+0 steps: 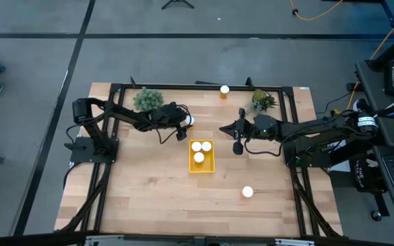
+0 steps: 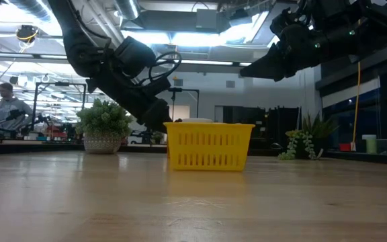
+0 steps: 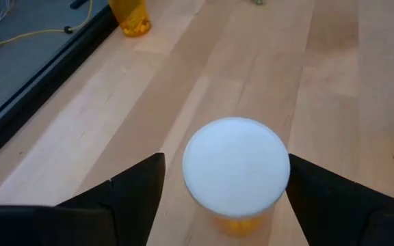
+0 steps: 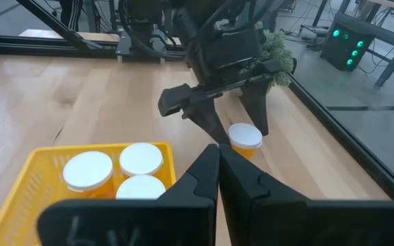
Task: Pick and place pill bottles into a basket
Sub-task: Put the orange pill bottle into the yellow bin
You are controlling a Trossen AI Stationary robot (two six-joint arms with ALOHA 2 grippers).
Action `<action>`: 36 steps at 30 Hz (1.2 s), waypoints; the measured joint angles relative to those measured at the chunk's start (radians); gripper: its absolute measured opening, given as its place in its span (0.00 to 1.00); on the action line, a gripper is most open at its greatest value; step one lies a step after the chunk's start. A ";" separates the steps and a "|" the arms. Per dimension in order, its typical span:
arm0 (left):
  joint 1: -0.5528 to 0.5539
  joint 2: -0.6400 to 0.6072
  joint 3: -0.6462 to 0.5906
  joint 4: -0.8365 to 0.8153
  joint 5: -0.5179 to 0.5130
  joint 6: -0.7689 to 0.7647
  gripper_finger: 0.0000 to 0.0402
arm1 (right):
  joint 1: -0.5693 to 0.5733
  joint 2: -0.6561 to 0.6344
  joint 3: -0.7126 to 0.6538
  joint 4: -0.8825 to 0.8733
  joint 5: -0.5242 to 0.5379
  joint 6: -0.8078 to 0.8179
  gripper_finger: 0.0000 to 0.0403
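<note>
One pill bottle stands upright between the left gripper's spread jaws.

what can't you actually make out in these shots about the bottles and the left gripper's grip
- Low view: the pill bottles in the basket are hidden by its wall.
- Low view: the left gripper's fingertips and the bottle there are hidden behind the basket.
- Left wrist view: the white cap covers most of its pill bottle; contact with the fingers cannot be judged.
- High view: the left gripper is too small to show contact.
</note>
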 joint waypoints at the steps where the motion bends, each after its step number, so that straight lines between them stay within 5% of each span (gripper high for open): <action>1: 0.000 0.000 0.000 -0.001 0.000 0.000 0.72 | 0.000 0.000 0.000 0.000 0.000 0.000 0.04; 36: -0.002 -0.001 0.000 0.000 0.000 -0.003 0.55 | 0.000 0.000 0.000 0.000 0.000 -0.023 0.04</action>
